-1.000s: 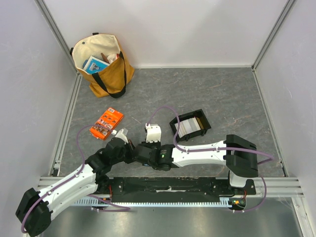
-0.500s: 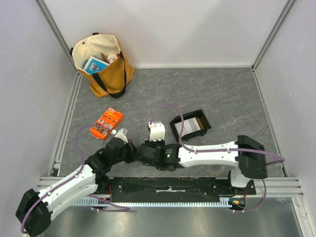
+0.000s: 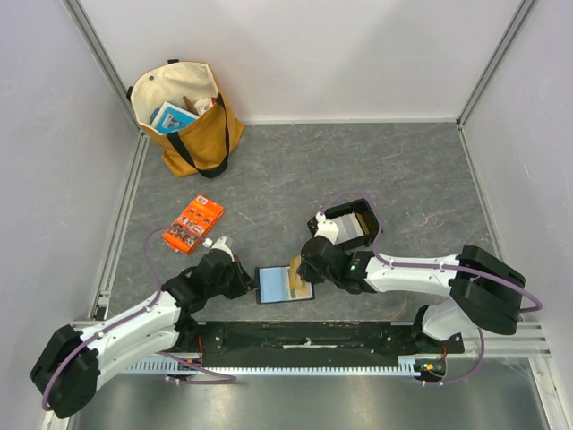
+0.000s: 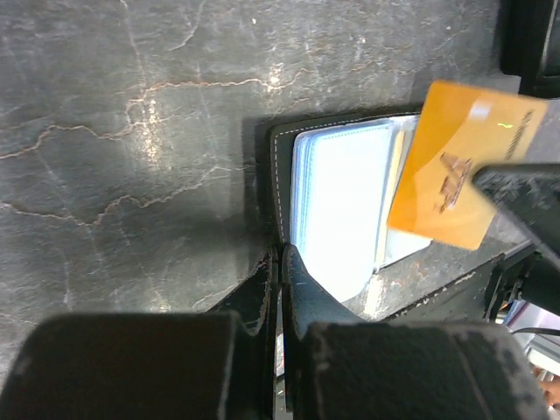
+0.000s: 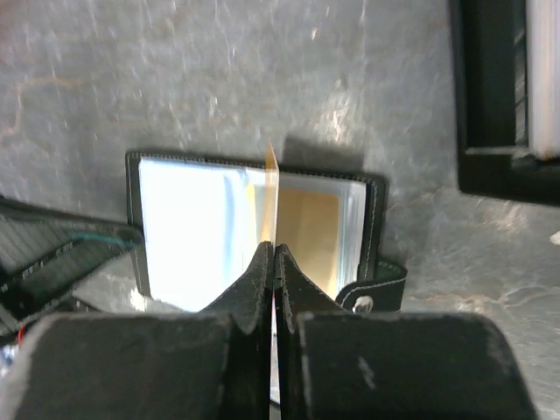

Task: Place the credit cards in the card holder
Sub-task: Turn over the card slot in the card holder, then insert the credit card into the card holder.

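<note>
The black card holder [image 3: 273, 285] lies open on the table near the front edge, its pale blue-edged slots [image 4: 337, 201] facing up. My left gripper [image 3: 250, 281] is shut on the holder's left edge [image 4: 278, 210]. My right gripper [image 3: 309, 270] is shut on a tan-orange credit card [image 4: 459, 162], held just above the holder's right half and seen edge-on [image 5: 271, 188] in the right wrist view. A tan card face [image 5: 308, 223] shows in the right-hand slot beside the snap tab [image 5: 374, 287]. More whitish credit cards [image 3: 344, 231] stand in a black tray [image 3: 320, 237].
An orange printed packet [image 3: 193, 223] lies left of the holder. A tan tote bag [image 3: 186, 121] with items stands at the back left. The tray's wall [image 5: 490, 96] is close to the right gripper. Metal rails run along the front and left edges.
The right arm has swung right from above the left gripper, uncovering the open card holder. Its gripper now holds the orange card over the holder's right half. The left arm barely moved.
</note>
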